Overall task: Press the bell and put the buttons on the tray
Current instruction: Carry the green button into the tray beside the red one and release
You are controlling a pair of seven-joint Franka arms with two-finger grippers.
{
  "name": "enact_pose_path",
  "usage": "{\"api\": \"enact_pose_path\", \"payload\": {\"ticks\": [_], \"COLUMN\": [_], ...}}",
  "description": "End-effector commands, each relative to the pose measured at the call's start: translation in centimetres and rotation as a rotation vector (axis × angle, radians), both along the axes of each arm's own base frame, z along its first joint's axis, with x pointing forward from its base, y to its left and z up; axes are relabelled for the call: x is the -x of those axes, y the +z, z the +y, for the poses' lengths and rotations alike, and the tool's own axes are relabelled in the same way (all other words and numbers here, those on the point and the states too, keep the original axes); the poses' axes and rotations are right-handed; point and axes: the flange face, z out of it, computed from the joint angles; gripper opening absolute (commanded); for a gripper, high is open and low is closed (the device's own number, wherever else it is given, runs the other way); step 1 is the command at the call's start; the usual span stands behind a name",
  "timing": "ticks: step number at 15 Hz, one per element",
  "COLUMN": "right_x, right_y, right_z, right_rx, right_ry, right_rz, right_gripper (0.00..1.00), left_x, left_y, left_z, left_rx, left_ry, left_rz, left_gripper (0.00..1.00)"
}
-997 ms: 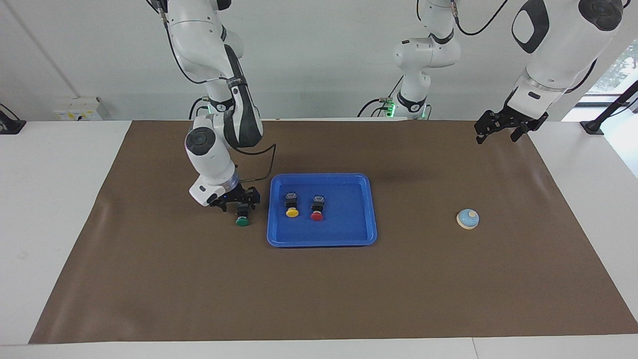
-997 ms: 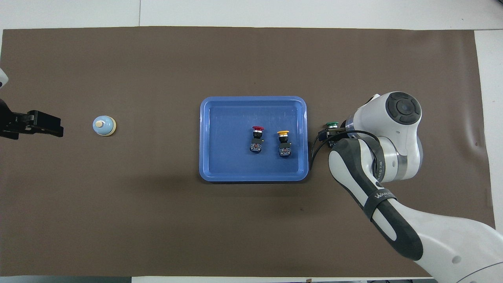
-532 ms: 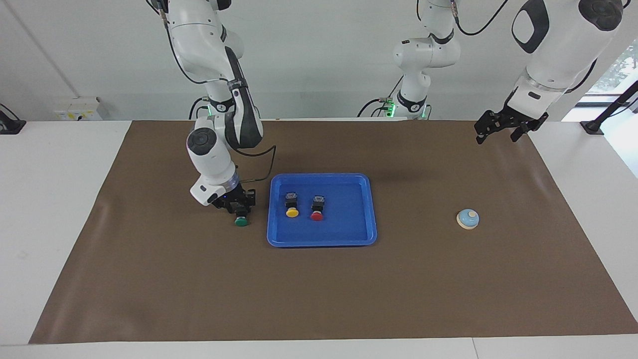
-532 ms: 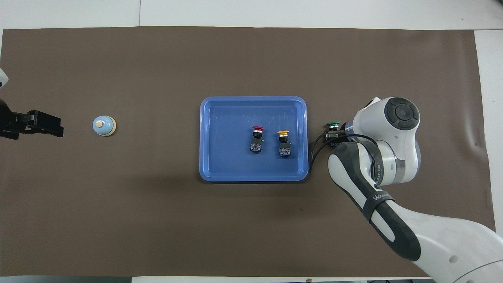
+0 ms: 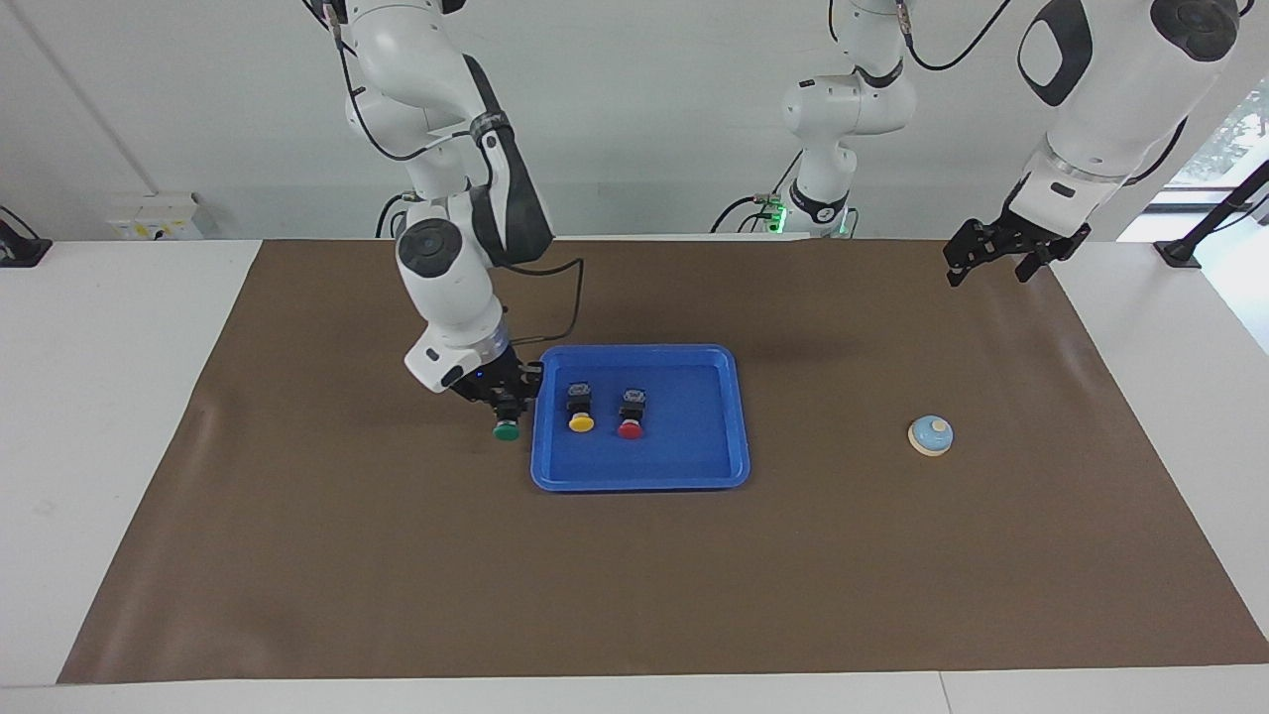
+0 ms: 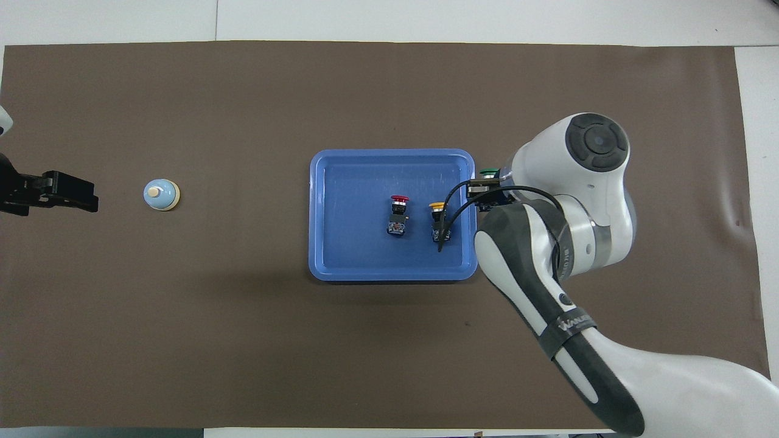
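Lifted now, the green button is hanging in the closed right gripper by the tray, mid-left of frame; left gripper is waiting open, upper right

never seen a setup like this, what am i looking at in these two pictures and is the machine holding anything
These are two white robot arms at a table covered by a brown mat. One picture is taken from across the table, facing the robots; the other looks down from above their own end.

On the mat lies a blue tray with a yellow button and a red button in it. A small blue bell sits toward the left arm's end.

The right gripper is shut on a green button, lifted beside the tray's edge. The left gripper waits open above the mat's end, holding nothing.
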Motion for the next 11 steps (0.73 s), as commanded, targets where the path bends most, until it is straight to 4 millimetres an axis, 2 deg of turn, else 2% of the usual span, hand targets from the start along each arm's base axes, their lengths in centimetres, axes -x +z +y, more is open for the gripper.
{"api": "enact_pose_path", "payload": {"ticks": [1, 3, 5, 8, 9, 11], "right_x": [0.5, 0.9, 0.8, 2.4, 2.6, 2.9], "right_y": [1.7, 2.2, 1.4, -1.5, -2.5, -3.3], "right_z": [6.8, 14.4, 19.3, 21.8, 21.6, 21.3], "right_rx": [-0.015, -0.022, -0.003, 0.012, 0.015, 0.008], "right_ry": [-0.042, -0.064, -0.088, -0.064, -0.067, -0.074], "right_rz": [0.003, 0.009, 0.02, 0.015, 0.018, 0.014], "right_gripper": [0.0, 0.0, 0.0, 0.0, 0.0, 0.08], "left_x": [0.2, 0.2, 0.2, 0.2, 0.2, 0.2], "left_y": [0.4, 0.4, 0.4, 0.4, 0.4, 0.4], "left_z": [0.2, 0.2, 0.2, 0.2, 0.2, 0.2], "left_rx": [0.005, 0.005, 0.005, 0.005, 0.005, 0.005], "left_ry": [-0.004, -0.004, -0.004, -0.004, -0.002, -0.004], "left_rz": [0.007, 0.007, 0.007, 0.007, 0.007, 0.005], "left_gripper": [1.0, 1.0, 1.0, 1.0, 1.0, 1.0]}}
